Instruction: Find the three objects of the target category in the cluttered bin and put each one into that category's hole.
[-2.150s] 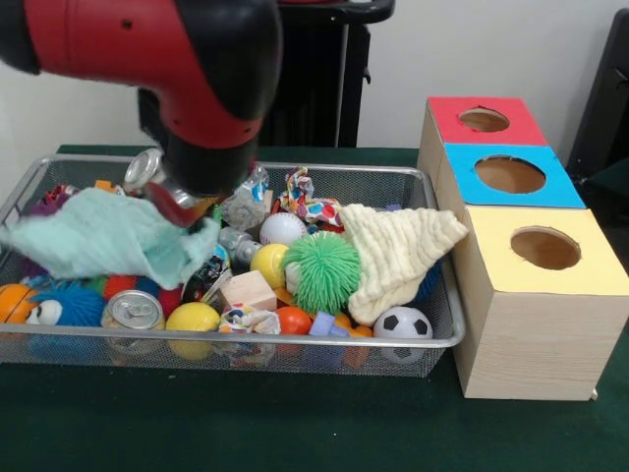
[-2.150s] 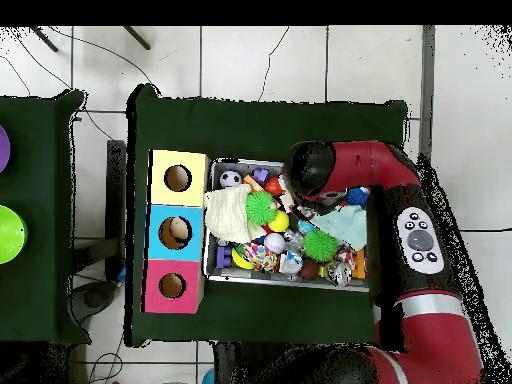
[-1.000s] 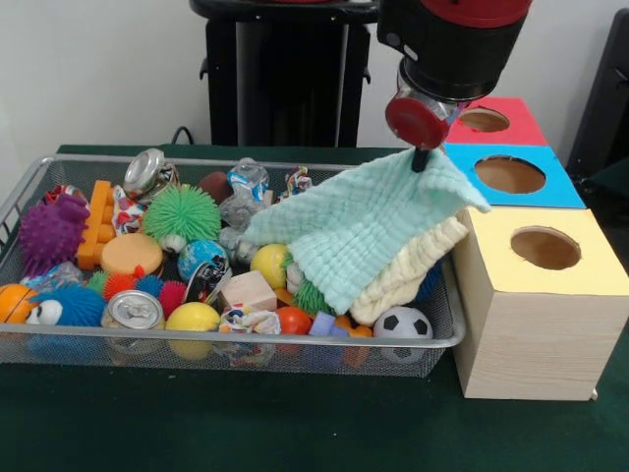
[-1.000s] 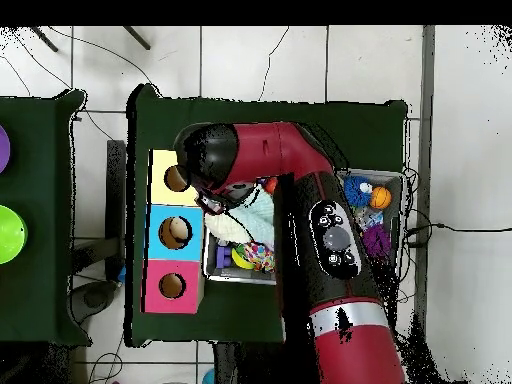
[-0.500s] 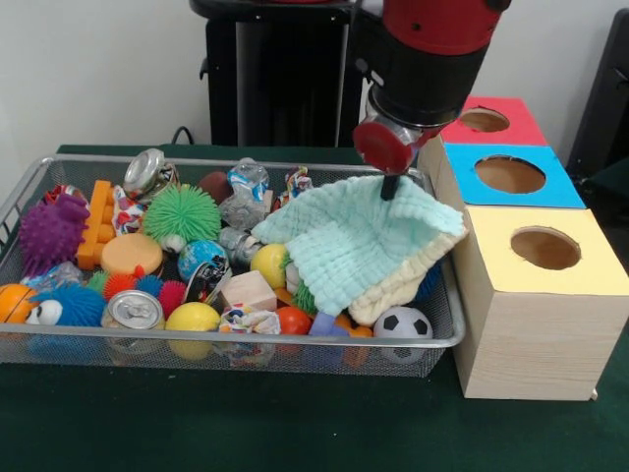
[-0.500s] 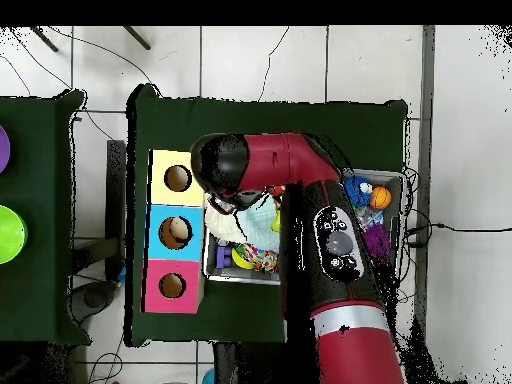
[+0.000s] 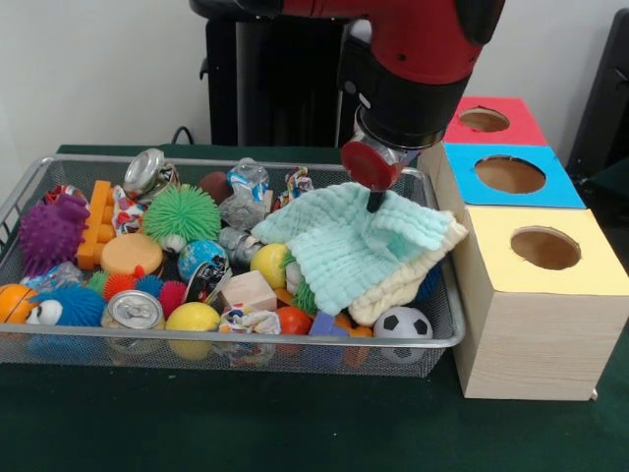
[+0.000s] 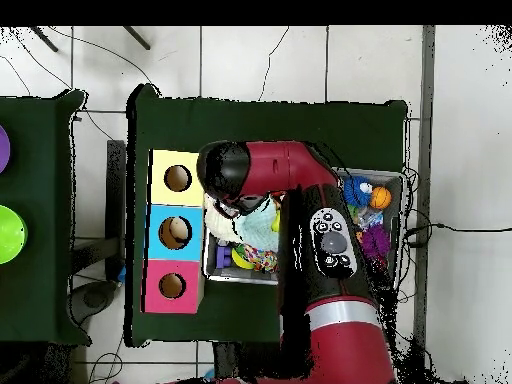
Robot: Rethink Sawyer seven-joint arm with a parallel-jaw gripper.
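The wire mesh bin [image 7: 246,339] is full of toys, and it shows partly under the arm in the overhead view [image 8: 398,180]. My gripper [image 7: 374,204] is over the bin's right part, shut on the top edge of a mint-green cloth [image 7: 344,246]. The cloth drapes over a cream cloth [image 7: 403,280] and the toys below. No yellow duck shows; it is hidden or out of view. In the overhead view the red arm [image 8: 300,190] covers the gripper.
Three light-wood boxes stand right of the bin, with holes in yellow [image 7: 545,251], blue [image 7: 511,175] and red [image 7: 485,120] tops. The bin holds yellow balls [image 7: 268,264], a soccer ball [image 7: 403,323], a can [image 7: 133,310], a green spiky ball [image 7: 182,211] and a purple spiky toy [image 7: 51,231].
My gripper has moved left and down, away from the boxes, with the mint-green cloth in it. The cloth now lies lower and more bunched over the toys.
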